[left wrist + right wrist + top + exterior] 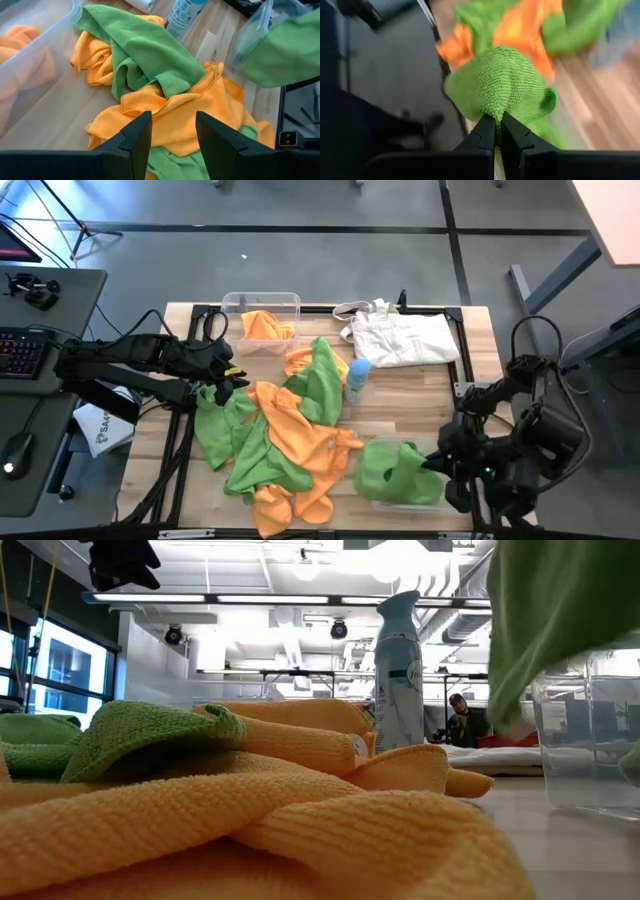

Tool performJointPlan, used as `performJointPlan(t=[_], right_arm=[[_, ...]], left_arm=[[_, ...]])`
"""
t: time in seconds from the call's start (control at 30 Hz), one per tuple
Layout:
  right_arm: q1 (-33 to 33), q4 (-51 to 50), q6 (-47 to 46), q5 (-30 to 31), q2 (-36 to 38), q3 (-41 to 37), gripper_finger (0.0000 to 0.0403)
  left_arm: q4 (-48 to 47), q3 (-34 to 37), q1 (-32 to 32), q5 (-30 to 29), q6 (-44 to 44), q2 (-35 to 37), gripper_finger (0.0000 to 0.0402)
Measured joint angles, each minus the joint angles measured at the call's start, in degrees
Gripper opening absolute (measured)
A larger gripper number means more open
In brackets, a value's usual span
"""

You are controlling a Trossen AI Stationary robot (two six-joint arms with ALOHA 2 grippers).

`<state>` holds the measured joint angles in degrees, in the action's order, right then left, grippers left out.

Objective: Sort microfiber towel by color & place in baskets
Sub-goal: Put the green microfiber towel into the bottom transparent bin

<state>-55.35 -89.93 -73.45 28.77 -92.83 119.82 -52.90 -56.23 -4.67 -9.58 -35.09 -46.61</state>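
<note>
A heap of orange and green microfiber towels (285, 430) lies mid-table. It also shows in the left wrist view (165, 90). My left gripper (232, 378) is open and empty well above the heap's left side (172, 125). My right gripper (437, 465) is shut on a green towel (395, 470) at the near-right clear basket (385, 502). The far clear basket (262, 310) holds orange towels (265, 328). My right gripper pinches a bunched fold of the green towel (496, 111) between its two fingertips. The cloth swells out beyond the fingers in several layers. The towel (560, 610) hangs down at the near-right basket (590, 740). I cannot tell whether its lower end rests in the basket.
A light-blue spray bottle (357, 378) stands upright just right of the heap, tall in the low view (397, 670). A white tote bag (400, 335) lies at the far right. Bare wood shows between the bag and the near-right basket. A person sits in the room beyond (465, 720).
</note>
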Motion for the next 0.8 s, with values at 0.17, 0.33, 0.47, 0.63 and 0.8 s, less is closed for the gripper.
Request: performJointPlan(t=[0.17, 0.33, 0.47, 0.63, 0.8], right_arm=[[-0.01, -0.14, -7.03, -7.52, 7.42, -16.23, 0.0], [-1.48, -0.11, -16.56, -16.95, 15.07, -29.41, 0.0], [-2.76, -0.13, -22.82, -25.75, 19.85, -36.4, 0.0], [-2.94, -0.14, -25.55, -38.36, 22.54, -40.77, 0.0], [-2.95, 1.2, -22.37, -32.96, 22.66, -40.84, 0.0]], left_arm=[[-0.02, 0.0, 0.0, -0.03, -0.75, 0.0, 0.0142], [0.0, 0.0, 0.0, -1.45, -1.64, 0.0, 0.0142], [0.0, 0.0, 0.02, -1.85, -1.88, 0.0, 0.0142], [0.0, 0.0, 0.02, -3.83, -2.84, 0.0, 0.0142], [0.0, 0.0, 0.02, -4.74, -3.46, 0.0, 0.0142]])
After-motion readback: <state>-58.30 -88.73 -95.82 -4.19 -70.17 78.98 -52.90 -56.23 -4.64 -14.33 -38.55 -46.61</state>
